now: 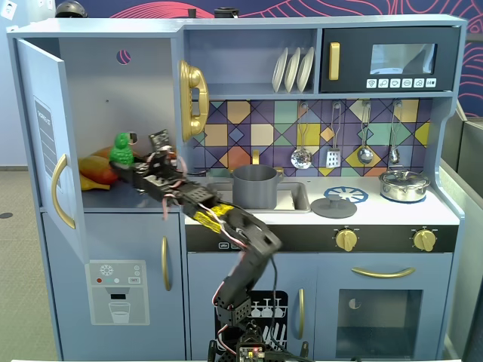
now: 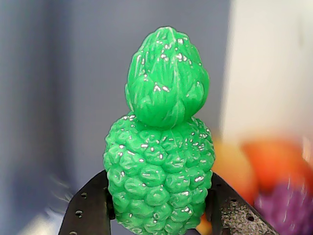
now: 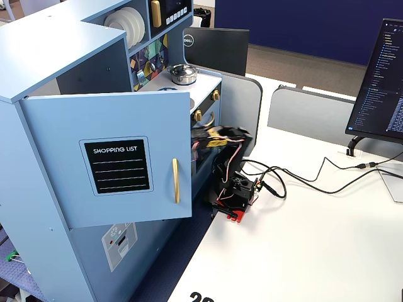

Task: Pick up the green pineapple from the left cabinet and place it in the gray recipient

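the green pineapple (image 2: 160,161) is glossy and bright, a bumpy oval body under a ribbed leaf crown, standing upright — the gripper (image 2: 159,208) is clamped on its lower body, a black finger on each side. in a fixed view it sits inside the left cabinet (image 1: 98,113), door swung open, just beside yellow and orange toy food (image 1: 96,172) on the pale shelf. rightward along the counter, the gray recipient (image 1: 254,186) stands at the sink (image 1: 296,197), its inside hidden — further right a shiny lidded pot (image 1: 404,185).
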Action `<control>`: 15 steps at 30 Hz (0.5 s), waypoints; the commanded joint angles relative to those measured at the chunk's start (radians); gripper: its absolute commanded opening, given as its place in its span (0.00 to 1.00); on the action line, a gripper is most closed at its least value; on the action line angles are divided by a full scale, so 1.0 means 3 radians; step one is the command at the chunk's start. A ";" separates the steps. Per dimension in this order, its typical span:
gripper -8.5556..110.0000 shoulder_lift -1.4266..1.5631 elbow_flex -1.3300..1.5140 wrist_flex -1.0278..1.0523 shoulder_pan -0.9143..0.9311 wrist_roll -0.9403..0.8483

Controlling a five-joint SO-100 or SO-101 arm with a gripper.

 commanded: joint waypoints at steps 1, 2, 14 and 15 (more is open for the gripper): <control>0.07 0.1079 0.0235 0.0138 0.0061 -0.0031; 0.07 0.1273 0.0276 0.0251 0.0123 -0.0051; 0.07 0.1565 -0.0133 0.1028 0.2454 0.0695; 0.07 0.1457 -0.0199 0.1084 0.2567 0.0706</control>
